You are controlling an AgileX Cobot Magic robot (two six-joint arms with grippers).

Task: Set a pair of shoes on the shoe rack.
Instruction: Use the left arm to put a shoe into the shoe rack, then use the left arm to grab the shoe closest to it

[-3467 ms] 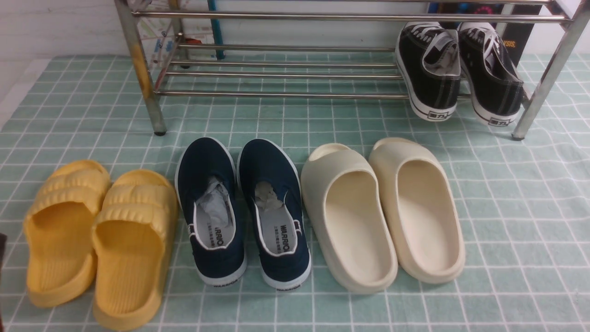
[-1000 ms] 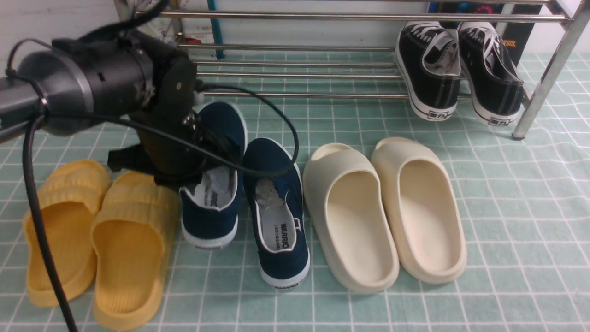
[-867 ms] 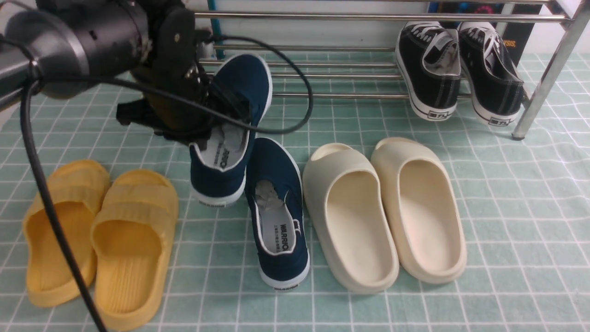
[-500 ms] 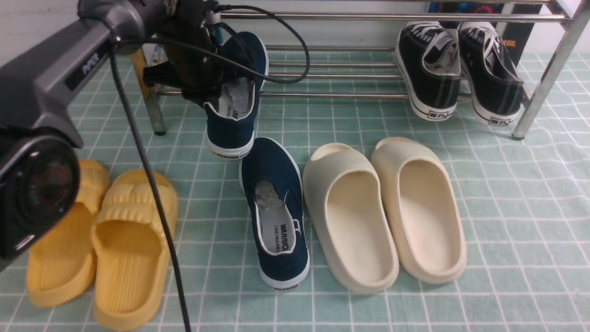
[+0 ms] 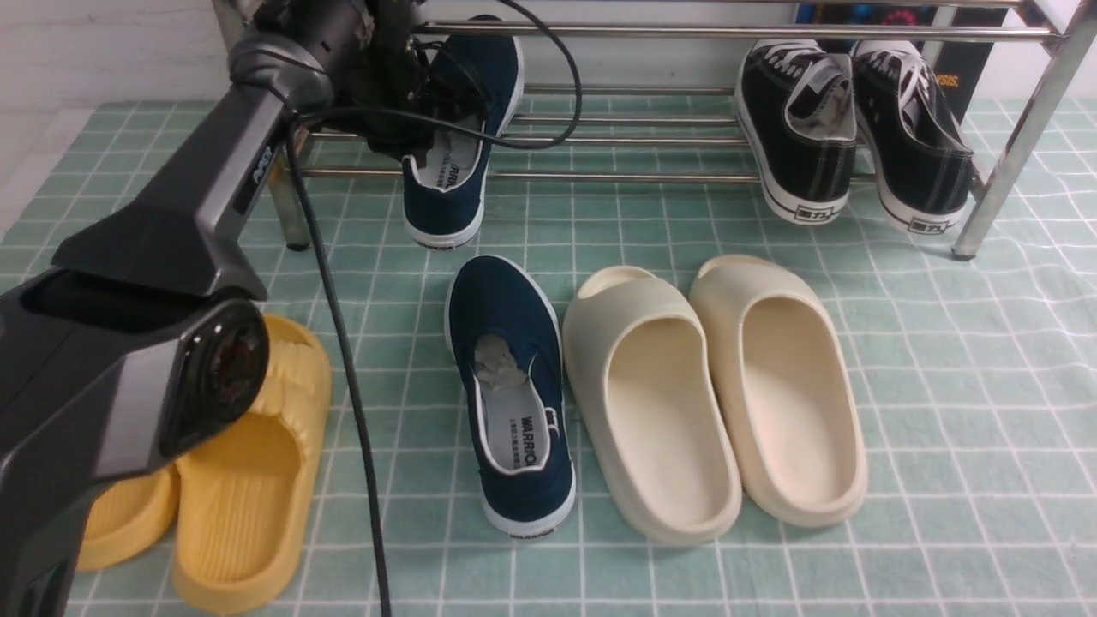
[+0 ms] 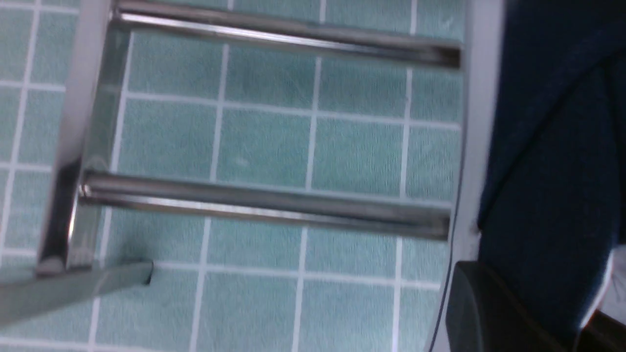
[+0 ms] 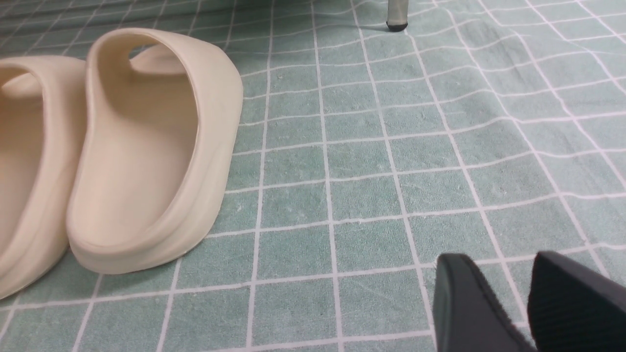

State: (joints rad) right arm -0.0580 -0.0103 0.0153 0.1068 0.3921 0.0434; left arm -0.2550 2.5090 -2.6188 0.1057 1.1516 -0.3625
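My left gripper (image 5: 417, 90) is shut on one navy slip-on shoe (image 5: 454, 163), holding it by the collar. The shoe's toe reaches in over the lower bars of the chrome shoe rack (image 5: 617, 32), and its heel hangs in front of them. In the left wrist view the navy shoe (image 6: 552, 146) lies across two rack bars (image 6: 264, 200); a dark finger (image 6: 489, 313) presses its side. The other navy shoe (image 5: 514, 403) lies on the green checked cloth. My right gripper (image 7: 508, 264) is open, empty and low over the cloth.
Black lace-up sneakers (image 5: 848, 128) sit on the rack's lower shelf at the right. Cream slides (image 5: 711, 394) lie right of the floor shoe, also in the right wrist view (image 7: 142, 146). Yellow slides (image 5: 240, 480) lie at the left, partly behind my left arm. A chrome rack leg (image 5: 287, 206) stands at the left.
My left arm took the left navy shoe off the cloth, lifted it and carried it forward to the rack's lower shelf. The other shoes have stayed put.
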